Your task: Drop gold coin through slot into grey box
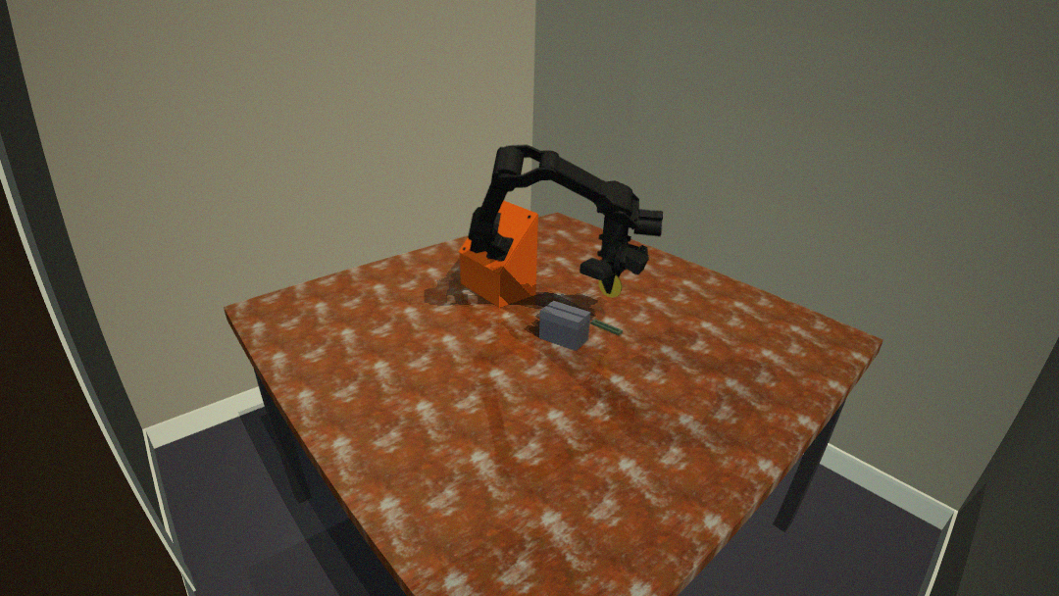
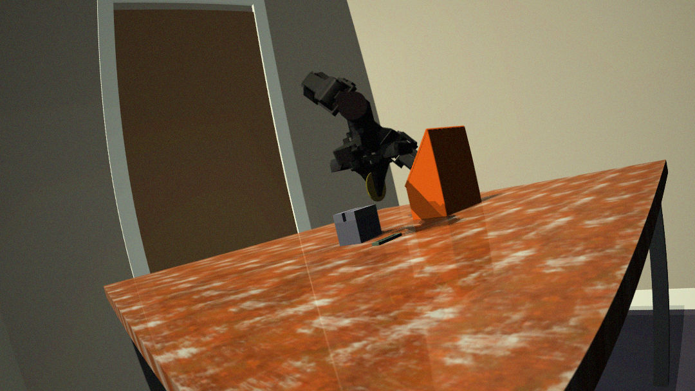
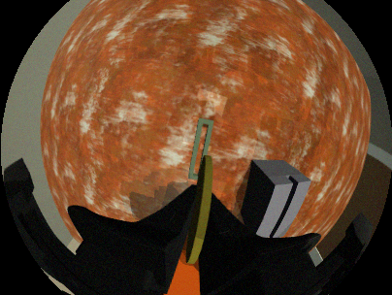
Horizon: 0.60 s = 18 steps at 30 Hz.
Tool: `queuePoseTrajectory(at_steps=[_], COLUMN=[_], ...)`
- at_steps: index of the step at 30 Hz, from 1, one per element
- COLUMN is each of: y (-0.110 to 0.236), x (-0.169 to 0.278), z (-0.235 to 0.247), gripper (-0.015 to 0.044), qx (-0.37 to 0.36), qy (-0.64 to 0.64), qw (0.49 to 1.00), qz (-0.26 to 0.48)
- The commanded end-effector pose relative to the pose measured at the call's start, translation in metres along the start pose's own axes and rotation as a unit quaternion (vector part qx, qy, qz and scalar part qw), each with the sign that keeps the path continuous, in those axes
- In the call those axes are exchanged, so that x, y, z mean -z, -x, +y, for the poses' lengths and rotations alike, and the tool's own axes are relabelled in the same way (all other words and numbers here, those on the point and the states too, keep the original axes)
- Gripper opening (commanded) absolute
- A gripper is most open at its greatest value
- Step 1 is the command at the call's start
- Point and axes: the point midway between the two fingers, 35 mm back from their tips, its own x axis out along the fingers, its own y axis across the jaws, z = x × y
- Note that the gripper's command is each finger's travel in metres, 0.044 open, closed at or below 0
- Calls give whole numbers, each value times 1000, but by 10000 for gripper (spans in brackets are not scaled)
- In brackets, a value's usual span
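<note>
Gripper point(image 2: 373, 180) clamped on coin point(image 2: 375, 186), edge-on between fingers, hanging in air above table point(image 2: 486, 271). Holder point(image 2: 387, 238) bare below; box point(image 2: 357, 224) just beside it, slot point(image 3: 288, 205) showing. Coin likely light, rigid, slick-faced: grip flat faces near top, keep plane true to slot.

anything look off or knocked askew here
Nothing stands out. The tool grips the coin on edge in the air, the grey box sits upright, and the holder lies flat beside it.
</note>
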Motion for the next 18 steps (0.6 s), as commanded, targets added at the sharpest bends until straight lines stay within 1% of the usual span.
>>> queuePoseTrajectory(at_steps=[1,8,18], y=[9,9,10], x=[-2,-4,1], z=[0,-9,-26], gripper=[0,0,0], qx=[-4,-3,-4], qy=[-6,67,70], qw=[1000,998,998], qz=[-4,-4,-4])
